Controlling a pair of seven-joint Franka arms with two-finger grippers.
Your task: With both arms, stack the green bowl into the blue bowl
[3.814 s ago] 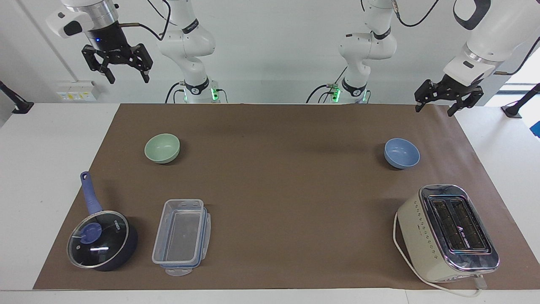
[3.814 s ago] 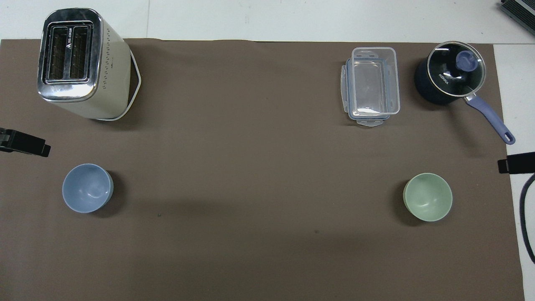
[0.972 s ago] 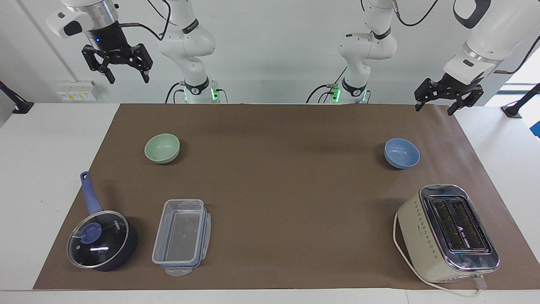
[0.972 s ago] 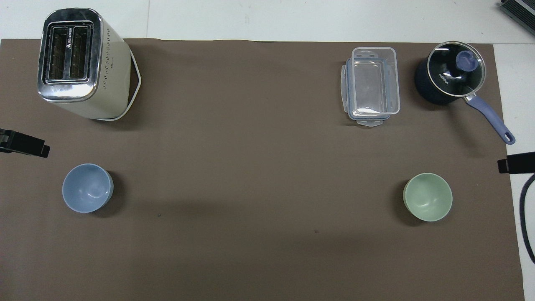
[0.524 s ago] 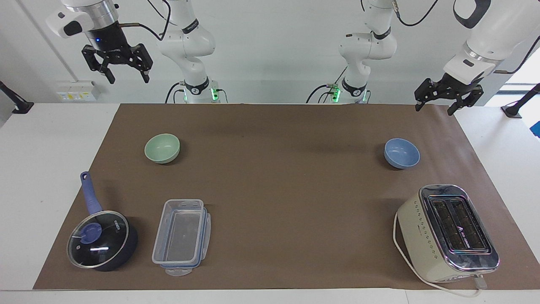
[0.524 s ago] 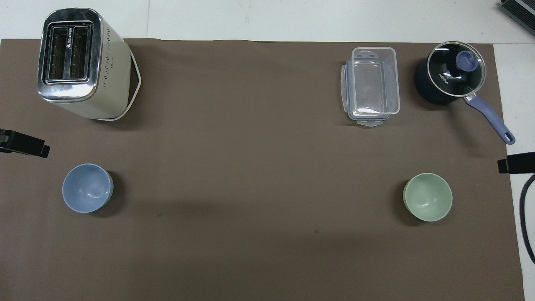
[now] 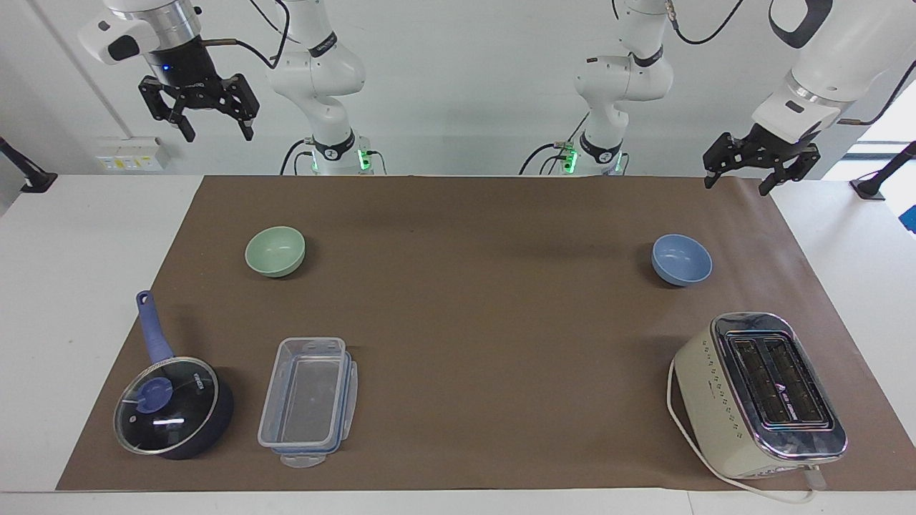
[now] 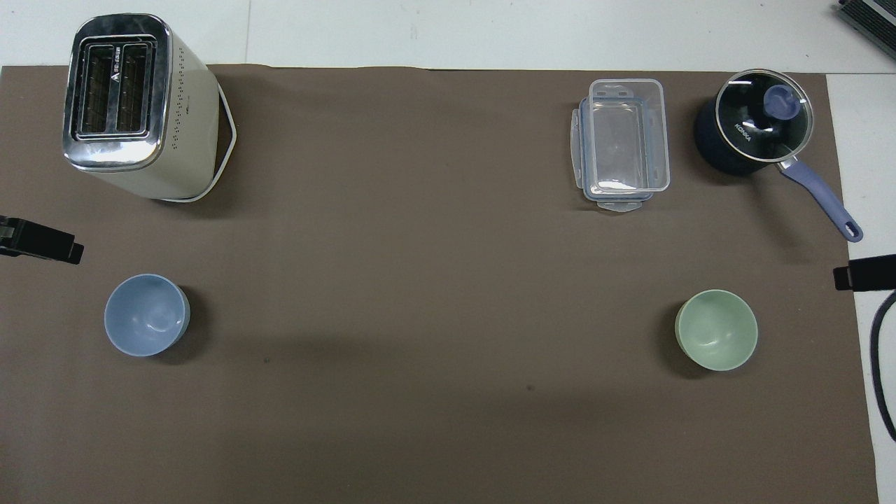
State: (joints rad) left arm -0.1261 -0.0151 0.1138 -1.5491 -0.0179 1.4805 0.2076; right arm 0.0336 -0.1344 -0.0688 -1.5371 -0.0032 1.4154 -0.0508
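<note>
Here, green bowl (image 7: pixel 275 251) and blue bowl (image 7: pixel 681 260) upright, well apart on the brown mat (image 7: pixel 472 300), left gripper (image 7: pixel 761 163) and right gripper (image 7: pixel 199 107) raised, both with jaws spread, holding nothing.

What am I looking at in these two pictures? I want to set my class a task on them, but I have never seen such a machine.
Two white robot arms stand at a table with a brown mat. One picture faces them from across the table; the other looks down from above their end. The right gripper and the left gripper both hang open in the air, holding nothing. On the mat lie a green bowl, a blue bowl, a toaster, a lidded saucepan and a clear plastic box. The bowls stand apart, toward opposite ends, not yet stacked.
</note>
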